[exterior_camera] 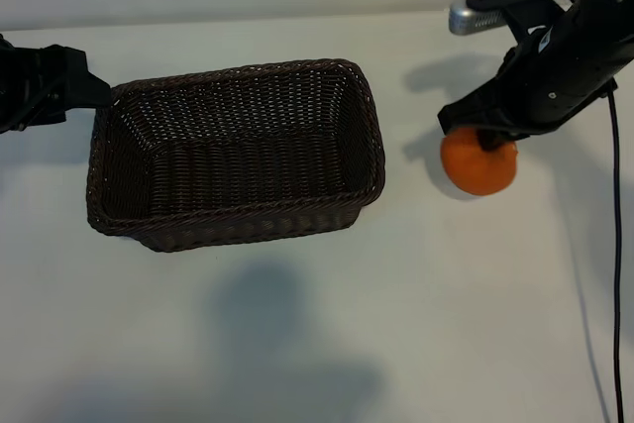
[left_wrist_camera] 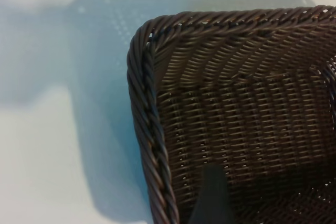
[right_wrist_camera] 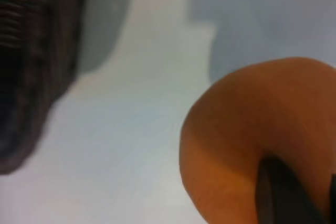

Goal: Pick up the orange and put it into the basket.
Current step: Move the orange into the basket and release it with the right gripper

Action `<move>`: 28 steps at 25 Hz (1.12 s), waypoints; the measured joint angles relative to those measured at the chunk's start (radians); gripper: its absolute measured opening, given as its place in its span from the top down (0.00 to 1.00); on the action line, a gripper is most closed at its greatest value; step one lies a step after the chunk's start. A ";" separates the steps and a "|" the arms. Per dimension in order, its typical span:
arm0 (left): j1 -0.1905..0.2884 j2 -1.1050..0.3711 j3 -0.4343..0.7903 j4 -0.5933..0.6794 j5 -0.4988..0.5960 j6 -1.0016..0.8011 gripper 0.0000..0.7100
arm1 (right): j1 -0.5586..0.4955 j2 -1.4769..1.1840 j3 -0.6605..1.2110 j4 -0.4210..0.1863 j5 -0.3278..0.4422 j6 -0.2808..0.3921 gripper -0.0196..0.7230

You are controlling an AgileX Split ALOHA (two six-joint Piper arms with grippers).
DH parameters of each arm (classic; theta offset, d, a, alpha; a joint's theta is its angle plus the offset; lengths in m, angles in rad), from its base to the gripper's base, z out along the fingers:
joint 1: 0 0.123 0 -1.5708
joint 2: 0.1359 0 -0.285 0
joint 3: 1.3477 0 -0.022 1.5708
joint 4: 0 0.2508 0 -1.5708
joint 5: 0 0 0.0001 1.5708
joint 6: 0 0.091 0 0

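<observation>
The orange (exterior_camera: 480, 167) is to the right of the basket, with my right gripper (exterior_camera: 485, 136) shut on its top from above. In the right wrist view the orange (right_wrist_camera: 252, 129) fills the near corner, and one dark finger (right_wrist_camera: 283, 192) presses against it. The fruit is clear of the table. The dark brown wicker basket (exterior_camera: 238, 71) stands left of centre and holds nothing. My left gripper (exterior_camera: 94, 96) is open at the basket's left end. In the left wrist view one of its fingers (left_wrist_camera: 212, 195) is inside the braided rim (left_wrist_camera: 144, 108).
The tabletop (exterior_camera: 297, 334) is pale and plain, with bare room in front of the basket and between the basket and the orange. A black cable (exterior_camera: 616, 245) hangs down along the right edge. The basket's outer wall (right_wrist_camera: 31, 51) shows in the right wrist view.
</observation>
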 joint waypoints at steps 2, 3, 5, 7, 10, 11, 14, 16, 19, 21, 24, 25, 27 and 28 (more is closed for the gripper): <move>0.000 0.000 0.000 0.000 0.000 0.000 0.17 | 0.000 -0.020 0.000 0.061 -0.005 -0.044 0.88; 0.000 0.000 0.000 0.000 0.000 0.000 0.17 | 0.000 -0.028 0.000 0.098 -0.010 -0.071 0.88; 0.000 0.000 0.000 0.000 0.000 0.000 0.17 | 0.000 -0.041 -0.001 0.174 -0.014 -0.121 0.88; 0.000 0.000 0.000 -0.001 0.000 0.000 0.17 | 0.000 -0.045 -0.021 0.240 -0.011 -0.171 0.88; 0.000 0.000 0.000 -0.002 0.000 0.000 0.17 | 0.008 -0.046 -0.073 0.315 0.004 -0.230 0.88; 0.000 0.000 0.000 -0.002 0.000 0.000 0.17 | 0.016 -0.046 -0.095 0.327 0.008 -0.245 0.88; 0.000 0.000 0.000 -0.003 0.000 0.000 0.17 | 0.061 -0.046 -0.159 0.336 0.011 -0.274 0.88; 0.000 0.000 0.000 -0.003 0.000 0.000 0.17 | 0.104 -0.046 -0.191 0.337 0.007 -0.291 0.88; 0.000 0.000 0.000 -0.003 0.000 0.000 0.17 | 0.158 -0.040 -0.226 0.339 0.003 -0.312 0.88; 0.000 0.000 0.000 -0.006 0.001 0.000 0.17 | 0.182 -0.022 -0.248 0.340 0.003 -0.317 0.88; 0.000 0.000 0.000 -0.007 0.007 0.000 0.17 | 0.203 0.032 -0.262 0.337 0.003 -0.317 0.88; 0.000 0.000 0.000 -0.011 0.012 0.000 0.17 | 0.210 0.049 -0.264 0.333 0.002 -0.320 0.88; 0.000 0.000 0.000 -0.021 0.020 0.000 0.17 | 0.218 0.089 -0.265 0.331 -0.006 -0.329 0.88; 0.000 0.000 0.000 -0.023 0.022 0.000 0.17 | 0.221 0.104 -0.265 0.333 -0.010 -0.337 0.88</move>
